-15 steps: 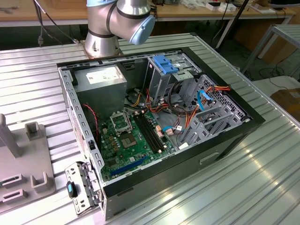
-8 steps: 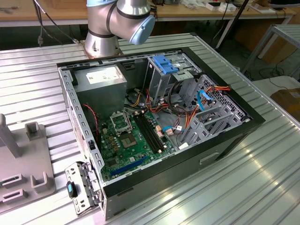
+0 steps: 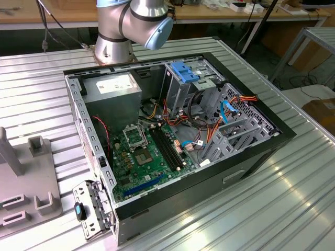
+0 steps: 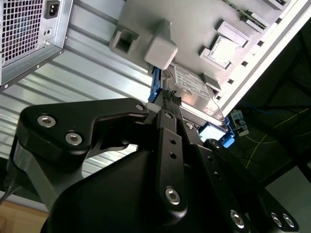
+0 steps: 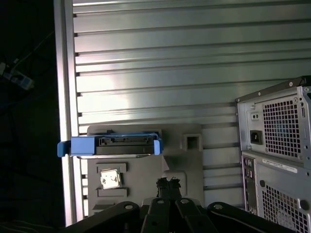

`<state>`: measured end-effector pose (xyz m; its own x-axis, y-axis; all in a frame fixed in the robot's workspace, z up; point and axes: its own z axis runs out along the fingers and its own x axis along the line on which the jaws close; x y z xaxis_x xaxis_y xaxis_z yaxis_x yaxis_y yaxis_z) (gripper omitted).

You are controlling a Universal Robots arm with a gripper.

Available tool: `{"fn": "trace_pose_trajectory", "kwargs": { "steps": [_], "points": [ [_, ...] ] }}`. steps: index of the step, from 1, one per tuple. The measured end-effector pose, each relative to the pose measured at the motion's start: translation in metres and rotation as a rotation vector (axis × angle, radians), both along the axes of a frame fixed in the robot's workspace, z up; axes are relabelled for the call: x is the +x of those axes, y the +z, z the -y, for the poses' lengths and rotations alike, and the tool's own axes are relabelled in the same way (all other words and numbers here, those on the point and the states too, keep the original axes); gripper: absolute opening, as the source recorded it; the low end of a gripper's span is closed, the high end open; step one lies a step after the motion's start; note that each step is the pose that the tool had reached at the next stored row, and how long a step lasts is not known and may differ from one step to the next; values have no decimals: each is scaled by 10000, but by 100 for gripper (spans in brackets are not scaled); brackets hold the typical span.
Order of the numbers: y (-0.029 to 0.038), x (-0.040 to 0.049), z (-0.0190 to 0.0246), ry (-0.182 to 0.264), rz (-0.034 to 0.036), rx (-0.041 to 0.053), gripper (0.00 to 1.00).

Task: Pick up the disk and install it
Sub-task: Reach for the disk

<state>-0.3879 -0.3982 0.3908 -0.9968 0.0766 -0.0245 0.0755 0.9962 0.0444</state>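
The disk [image 5: 114, 145], grey metal in a bright blue carrier rail, sits edge-on in a grey holder block [image 5: 187, 162] near the table's edge. In the second wrist view its white label [image 4: 194, 85] and blue rail [image 4: 154, 85] show just beyond my black fingers. My gripper [image 5: 167, 183] hangs over the holder a short way from the disk, its fingers drawn together with nothing between them. In the second wrist view the gripper [image 4: 170, 99] points at the near end of the disk.
An open computer case [image 3: 172, 130] lies on the ribbed aluminium table [image 3: 47, 78], with a motherboard, cables and a blue-tabbed drive cage [image 3: 186, 73] inside. The grey holder block [image 3: 26, 183] sits at the exterior view's left. The case's rear panel [image 5: 274, 145] stands beside the holder.
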Motion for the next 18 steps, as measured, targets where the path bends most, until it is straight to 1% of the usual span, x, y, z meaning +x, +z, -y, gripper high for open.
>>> {"fn": "trace_pose_trajectory", "kwargs": {
  "steps": [2, 12, 15, 18],
  "points": [
    [0, -37, 0, 1, 0, 0, 11],
    [1, -128, 0, 2, -1, -1, 11],
    [0, -143, 0, 1, -1, -1, 11],
    [-1, -199, -2, 1, -1, -1, 11]
  ]
}}
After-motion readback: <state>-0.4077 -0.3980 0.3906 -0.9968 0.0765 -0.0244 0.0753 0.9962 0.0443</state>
